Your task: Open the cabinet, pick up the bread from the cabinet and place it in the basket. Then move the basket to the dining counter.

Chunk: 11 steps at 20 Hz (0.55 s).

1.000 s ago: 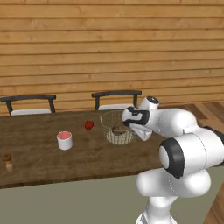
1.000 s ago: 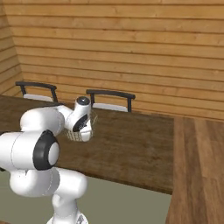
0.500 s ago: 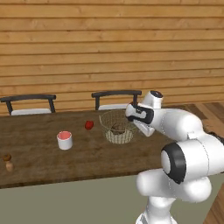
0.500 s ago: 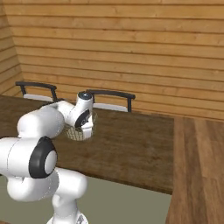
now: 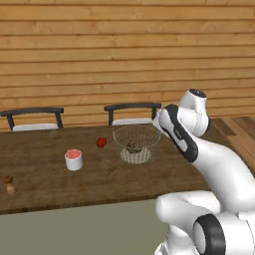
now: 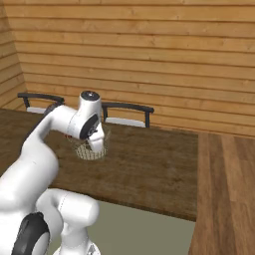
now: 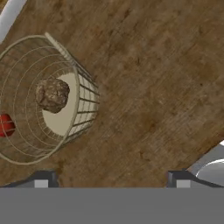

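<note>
The round tan wire basket [image 5: 137,144] stands upright on the dark-brown dining counter [image 5: 50,184], with the dark-brown bread [image 5: 133,146] lying on its pale base. In the hand view the basket [image 7: 83,94] and bread [image 7: 52,95] lie at the left. My gripper [image 7: 111,180] hovers open above bare counter [image 7: 153,65] just to the side of the basket's rim, touching nothing. From the right base view my hand partly covers the basket [image 6: 87,153]. The cabinet is out of view.
A white cup with a pink rim [image 5: 73,160], a small red fruit [image 5: 101,142] and a tiny shaker [image 5: 9,184] stand on the counter left of the basket. Two black-framed chairs [image 5: 132,112] line the far side by the plank wall. Wooden floor [image 6: 224,189] lies to the right.
My gripper has opened and let go of the basket's rim, then lifted up and away to the side. The basket stays standing on the counter with the bread in it.
</note>
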{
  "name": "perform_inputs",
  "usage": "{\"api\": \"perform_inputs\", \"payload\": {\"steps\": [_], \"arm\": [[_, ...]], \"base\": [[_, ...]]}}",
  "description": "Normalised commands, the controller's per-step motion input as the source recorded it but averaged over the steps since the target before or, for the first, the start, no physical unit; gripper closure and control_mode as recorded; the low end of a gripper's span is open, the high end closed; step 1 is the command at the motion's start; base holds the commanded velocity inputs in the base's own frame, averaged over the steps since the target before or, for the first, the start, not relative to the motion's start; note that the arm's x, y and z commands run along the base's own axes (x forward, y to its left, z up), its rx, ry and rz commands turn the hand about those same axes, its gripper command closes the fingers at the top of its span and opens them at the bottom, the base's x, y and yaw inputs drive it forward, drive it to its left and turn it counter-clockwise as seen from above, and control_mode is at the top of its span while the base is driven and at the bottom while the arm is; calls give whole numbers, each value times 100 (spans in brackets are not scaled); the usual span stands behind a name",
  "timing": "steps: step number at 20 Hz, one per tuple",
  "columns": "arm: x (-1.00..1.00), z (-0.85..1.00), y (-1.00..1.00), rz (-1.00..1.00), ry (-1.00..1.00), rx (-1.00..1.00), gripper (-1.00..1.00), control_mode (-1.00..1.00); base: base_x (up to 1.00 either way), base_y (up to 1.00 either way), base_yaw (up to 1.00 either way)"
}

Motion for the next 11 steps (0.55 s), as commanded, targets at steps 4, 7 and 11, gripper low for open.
{"api": "perform_inputs", "payload": {"steps": [4, 7, 11], "arm": [[-100, 25, -27, 54, -13, -24, -100, -100], [-100, 14, -5, 52, -12, -30, -100, -100], [-100, 6, -1, 46, -13, -33, -100, -100]], "base": [[0, 0, 0], [0, 0, 0], [0, 0, 0]]}}
